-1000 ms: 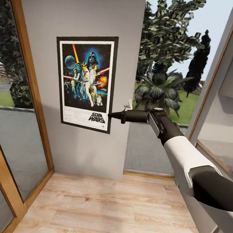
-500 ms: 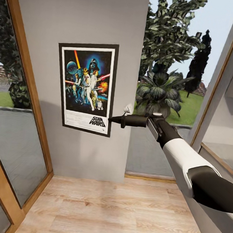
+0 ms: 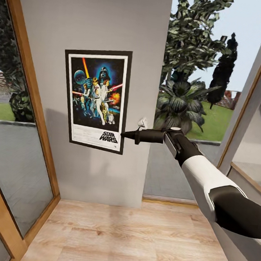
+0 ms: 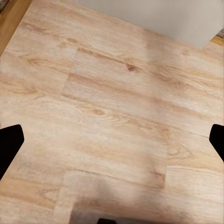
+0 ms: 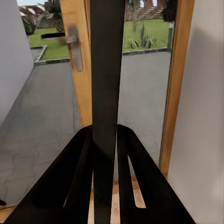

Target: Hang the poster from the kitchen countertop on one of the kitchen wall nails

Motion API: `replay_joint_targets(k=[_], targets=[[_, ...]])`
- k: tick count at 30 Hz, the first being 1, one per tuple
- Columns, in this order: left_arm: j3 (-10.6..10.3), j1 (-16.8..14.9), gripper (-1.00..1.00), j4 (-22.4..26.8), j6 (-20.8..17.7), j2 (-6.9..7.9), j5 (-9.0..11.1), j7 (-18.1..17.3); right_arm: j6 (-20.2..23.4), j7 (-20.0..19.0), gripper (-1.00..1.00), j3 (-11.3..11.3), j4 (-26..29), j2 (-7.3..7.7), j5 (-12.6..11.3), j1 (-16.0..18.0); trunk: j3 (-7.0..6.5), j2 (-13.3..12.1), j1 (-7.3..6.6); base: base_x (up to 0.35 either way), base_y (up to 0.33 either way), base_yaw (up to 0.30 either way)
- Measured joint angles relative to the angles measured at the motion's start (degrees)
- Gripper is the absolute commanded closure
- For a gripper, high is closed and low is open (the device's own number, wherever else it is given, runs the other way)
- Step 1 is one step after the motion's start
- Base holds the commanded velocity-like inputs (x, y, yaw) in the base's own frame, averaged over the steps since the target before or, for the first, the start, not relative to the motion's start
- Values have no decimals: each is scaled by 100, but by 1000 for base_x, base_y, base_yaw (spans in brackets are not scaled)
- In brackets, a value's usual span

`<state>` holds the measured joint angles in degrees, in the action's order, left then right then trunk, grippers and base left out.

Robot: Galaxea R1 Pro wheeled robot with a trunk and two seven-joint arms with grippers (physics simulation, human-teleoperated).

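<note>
The right arm is stretched forward and level, its right gripper (image 3: 124, 136) clamped on the black frame edge of the poster (image 3: 95, 98), which is held upright in front of the grey wall (image 3: 96, 22), just beyond the fingertips, above the wooden floor (image 3: 130, 236).

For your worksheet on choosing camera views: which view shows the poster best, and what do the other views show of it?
The head view: the whole poster is held upright in front of the grey wall, with the right gripper at its lower right edge. The right wrist view gives just its black frame edge-on between the fingers. The left wrist view looks down at the floor.
</note>
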<state>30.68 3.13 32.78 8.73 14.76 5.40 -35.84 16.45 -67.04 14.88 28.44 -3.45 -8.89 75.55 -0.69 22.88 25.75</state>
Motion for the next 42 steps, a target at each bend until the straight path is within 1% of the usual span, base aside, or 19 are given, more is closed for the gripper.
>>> replay_joint_targets(k=[18, 22, 29, 42], targets=[[5, 0, -100, -1, -2, 1, 1, 1, -1, -7, 100, 2, -2, -10, 2, 0, 0, -1, 0, 108, 6, 0], [5, 0, -100, -1, 4, 4, 1, 2, -1, -16, 100, 16, 2, -25, 0, 0, 0, 0, 1, 13, 0, 0], [5, 0, -100, -1, 5, 1, 1, 1, -2, -242, 100, 19, 1, -27, 4, 0, 0, 0, 1, 2, 0, 0], [5, 0, -100, -1, 5, 2, 1, 0, 6, -261, 100, 26, -2, -36, 14, 0, 0, 0, 1, 0, 0, 0]])
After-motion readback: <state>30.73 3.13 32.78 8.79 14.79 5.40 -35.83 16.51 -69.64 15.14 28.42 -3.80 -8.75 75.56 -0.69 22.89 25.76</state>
